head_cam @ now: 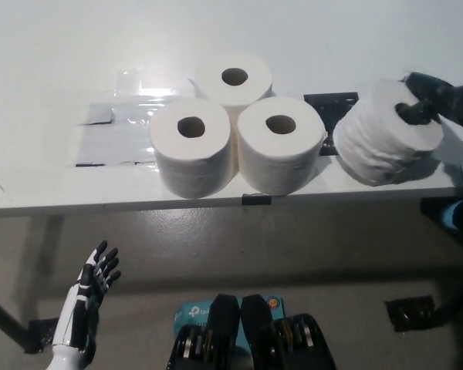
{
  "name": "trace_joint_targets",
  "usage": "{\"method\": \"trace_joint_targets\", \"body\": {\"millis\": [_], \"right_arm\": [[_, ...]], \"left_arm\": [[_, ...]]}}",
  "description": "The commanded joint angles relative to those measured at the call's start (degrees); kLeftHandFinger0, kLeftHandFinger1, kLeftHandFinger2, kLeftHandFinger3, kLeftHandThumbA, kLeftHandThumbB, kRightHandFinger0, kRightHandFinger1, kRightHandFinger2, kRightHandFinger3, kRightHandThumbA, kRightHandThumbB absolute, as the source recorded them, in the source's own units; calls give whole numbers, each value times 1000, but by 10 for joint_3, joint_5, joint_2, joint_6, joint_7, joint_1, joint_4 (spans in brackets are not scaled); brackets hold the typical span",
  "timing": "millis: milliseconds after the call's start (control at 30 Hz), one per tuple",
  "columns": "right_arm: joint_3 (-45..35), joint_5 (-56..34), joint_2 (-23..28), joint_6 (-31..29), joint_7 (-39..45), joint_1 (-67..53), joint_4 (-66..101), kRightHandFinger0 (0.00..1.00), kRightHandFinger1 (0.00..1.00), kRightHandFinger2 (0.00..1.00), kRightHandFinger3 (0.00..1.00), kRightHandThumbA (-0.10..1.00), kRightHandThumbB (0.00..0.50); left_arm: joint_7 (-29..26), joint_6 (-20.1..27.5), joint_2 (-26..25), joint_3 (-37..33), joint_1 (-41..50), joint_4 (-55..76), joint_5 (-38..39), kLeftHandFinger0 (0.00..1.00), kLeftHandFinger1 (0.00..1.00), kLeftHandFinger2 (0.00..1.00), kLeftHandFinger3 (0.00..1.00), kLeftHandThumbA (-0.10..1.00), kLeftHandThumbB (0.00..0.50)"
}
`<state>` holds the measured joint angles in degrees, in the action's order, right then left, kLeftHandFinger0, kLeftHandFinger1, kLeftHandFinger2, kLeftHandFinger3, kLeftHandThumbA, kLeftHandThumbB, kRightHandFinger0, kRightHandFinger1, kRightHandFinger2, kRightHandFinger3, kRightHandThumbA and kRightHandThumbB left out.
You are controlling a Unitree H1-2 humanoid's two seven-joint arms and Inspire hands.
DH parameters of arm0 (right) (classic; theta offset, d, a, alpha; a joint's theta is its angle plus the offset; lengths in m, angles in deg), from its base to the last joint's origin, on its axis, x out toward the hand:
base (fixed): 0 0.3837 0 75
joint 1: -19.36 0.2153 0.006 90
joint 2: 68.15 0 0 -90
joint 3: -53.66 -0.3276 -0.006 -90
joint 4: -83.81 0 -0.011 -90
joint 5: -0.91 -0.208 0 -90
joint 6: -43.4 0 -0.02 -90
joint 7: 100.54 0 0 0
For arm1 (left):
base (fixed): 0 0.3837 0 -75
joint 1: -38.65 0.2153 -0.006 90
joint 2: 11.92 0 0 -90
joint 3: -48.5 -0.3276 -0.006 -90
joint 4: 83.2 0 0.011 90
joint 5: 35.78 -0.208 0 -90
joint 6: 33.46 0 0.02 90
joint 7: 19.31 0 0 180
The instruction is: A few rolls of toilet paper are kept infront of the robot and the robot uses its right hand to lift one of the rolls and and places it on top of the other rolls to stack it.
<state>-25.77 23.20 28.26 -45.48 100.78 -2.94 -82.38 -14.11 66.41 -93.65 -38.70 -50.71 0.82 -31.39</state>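
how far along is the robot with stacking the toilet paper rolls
Early. Done: the black right hand has hooked the tilted, ridged white toilet paper roll by its core. Left: carrying it onto the three smooth white rolls. The white left hand rests open below the table.

Teal box (194, 313) on the floor below the surface, white "tp-l" lettering partly readable at its left edge, the rest hidden, no other text legible
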Motion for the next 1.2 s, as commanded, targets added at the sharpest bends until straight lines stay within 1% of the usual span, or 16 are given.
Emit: {"method": "trace_joint_targets", "body": {"millis": [0, 67, 133, 233, 300, 333, 400, 500, 567, 633, 733, 800, 867, 967, 1033, 1167], "right_arm": [[-125, -150, 8, 44, 19, 2, -15, 0, 19, 366, 373, 728, 37], [-173, -178, 9, 71, 21, -4, -20, 0, 0, 176, 317, 745, 71], [-223, -212, 12, 82, 35, -13, -25, 0, 0, 130, 288, 765, 71], [-276, -240, 14, 89, 51, -25, -32, 0, 0, 3, 92, 853, 96], [-313, -267, 16, 82, 77, -34, -36, 0, 0, 0, 26, 890, 64], [-337, -284, 16, 91, 78, -37, -38, 0, 0, 0, 3, 912, 96], [-366, -301, 17, 106, 84, -38, -41, 0, 0, 0, 0, 944, 112], [-418, -335, 15, 139, 99, -35, -46, 0, 0, 0, 0, 980, 99], [-434, -340, 15, 147, 104, -30, -47, 0, 0, 0, 0, 995, 119], [-447, -345, 15, 151, 108, -28, -46, 0, 0, 0, 0, 996, 120], [-471, -360, 15, 169, 128, -16, -44, 0, 0, 0, 0, 904, 162], [-475, -363, 15, 171, 139, -13, -41, 0, 0, 0, 0, 897, 163], [-480, -369, 15, 174, 146, -7, -36, 0, 0, 0, 0, 895, 161], [-467, -366, 11, 166, 136, 4, -22, 0, 0, 0, 0, 1000, 111], [-467, -375, 11, 173, 130, 12, -17, 0, 0, 0, 0, 1000, 85], [-471, -400, 12, 196, 132, 30, -8, 0, 0, 0, 0, 1000, 80]], "left_arm": [[1, 16, -4, 5, -8, 18, 6, 1000, 1000, 1000, 1000, 1000, 234], [1, 17, -4, 6, -8, 18, 7, 1000, 1000, 1000, 1000, 1000, 227], [0, 16, -3, 8, -6, 19, 7, 1000, 1000, 1000, 1000, 1000, 228], [-2, 14, -5, 10, -4, 23, 4, 1000, 1000, 1000, 1000, 1000, 225], [-3, 12, -4, 11, -4, 23, 5, 1000, 1000, 1000, 1000, 1000, 220], [-4, 9, -4, 11, -4, 23, 5, 1000, 1000, 1000, 1000, 1000, 225], [-4, 7, -3, 12, -3, 24, 6, 1000, 1000, 1000, 1000, 1000, 222], [-5, 8, -1, 13, -3, 25, 6, 1000, 1000, 1000, 1000, 1000, 220], [-6, 9, -2, 14, -3, 24, 7, 1000, 1000, 1000, 1000, 1000, 217], [-6, 8, -1, 14, -3, 25, 7, 1000, 1000, 1000, 1000, 1000, 215], [-7, 4, -2, 15, -5, 28, 5, 1000, 1000, 1000, 1000, 1000, 217], [-6, 4, -3, 15, -5, 26, 6, 1000, 1000, 1000, 1000, 1000, 220], [-6, 8, -3, 15, -5, 24, 4, 1000, 1000, 1000, 1000, 1000, 219], [-4, 14, -4, 16, -5, 21, 5, 1000, 1000, 1000, 1000, 1000, 219], [-5, 15, -5, 16, -4, 20, 3, 1000, 1000, 1000, 1000, 1000, 222], [-5, 9, -5, 17, -3, 24, 4, 1000, 1000, 1000, 1000, 1000, 226]]}}
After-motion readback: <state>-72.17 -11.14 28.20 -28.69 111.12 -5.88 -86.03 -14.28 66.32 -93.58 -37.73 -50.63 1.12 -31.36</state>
